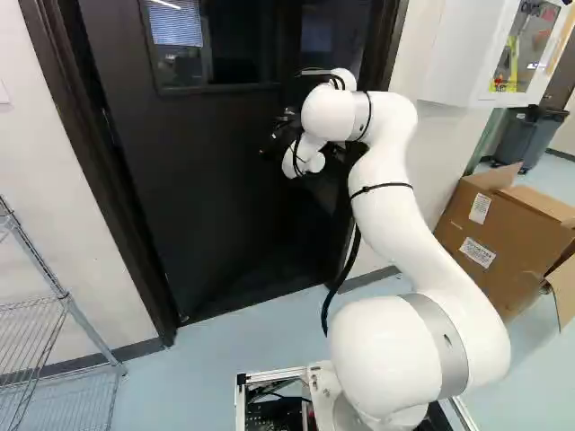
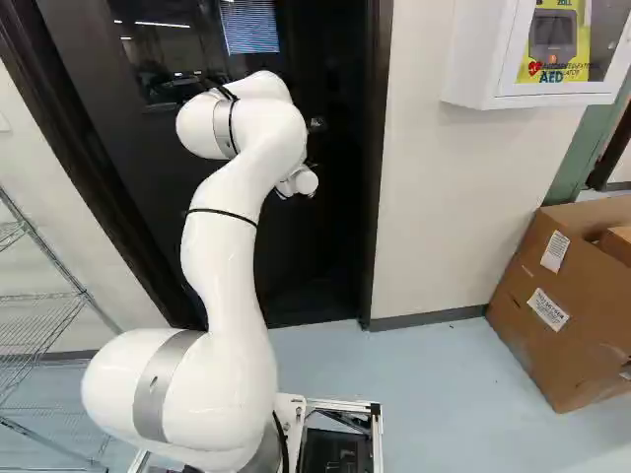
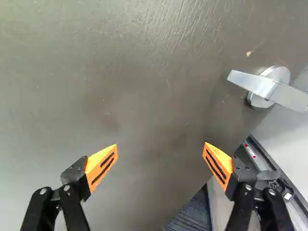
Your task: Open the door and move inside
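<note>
Straight ahead, a dark windowed door (image 1: 211, 180) with a silver lever handle (image 3: 262, 86) fills the way, the black gripper (image 1: 277, 142) before it, jaws spread wide. Grey wire shelving (image 1: 65, 298) stands left, a brown cardboard box (image 2: 532, 335) and white wall cabinet (image 2: 475, 59) right.
</note>
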Tool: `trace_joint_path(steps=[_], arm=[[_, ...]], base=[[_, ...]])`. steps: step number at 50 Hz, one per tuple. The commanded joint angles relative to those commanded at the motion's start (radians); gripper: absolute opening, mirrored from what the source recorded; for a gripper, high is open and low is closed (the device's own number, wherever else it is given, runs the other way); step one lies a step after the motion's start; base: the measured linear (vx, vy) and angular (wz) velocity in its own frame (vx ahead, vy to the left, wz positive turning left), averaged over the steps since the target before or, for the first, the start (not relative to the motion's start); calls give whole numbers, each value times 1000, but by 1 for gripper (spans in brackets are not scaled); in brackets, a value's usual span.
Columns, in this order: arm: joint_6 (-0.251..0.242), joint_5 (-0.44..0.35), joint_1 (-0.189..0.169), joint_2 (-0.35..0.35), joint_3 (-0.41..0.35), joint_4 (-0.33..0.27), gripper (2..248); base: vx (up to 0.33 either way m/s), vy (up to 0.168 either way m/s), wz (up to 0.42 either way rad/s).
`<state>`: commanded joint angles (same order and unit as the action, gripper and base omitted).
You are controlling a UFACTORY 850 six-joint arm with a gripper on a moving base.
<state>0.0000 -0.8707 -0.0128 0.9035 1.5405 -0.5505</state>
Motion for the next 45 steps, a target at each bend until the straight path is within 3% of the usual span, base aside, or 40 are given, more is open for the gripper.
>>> trace_joint_path(steps=[45], arm=[[0,76,-4,-223,-318,163,247]], base=[[0,0,0]])
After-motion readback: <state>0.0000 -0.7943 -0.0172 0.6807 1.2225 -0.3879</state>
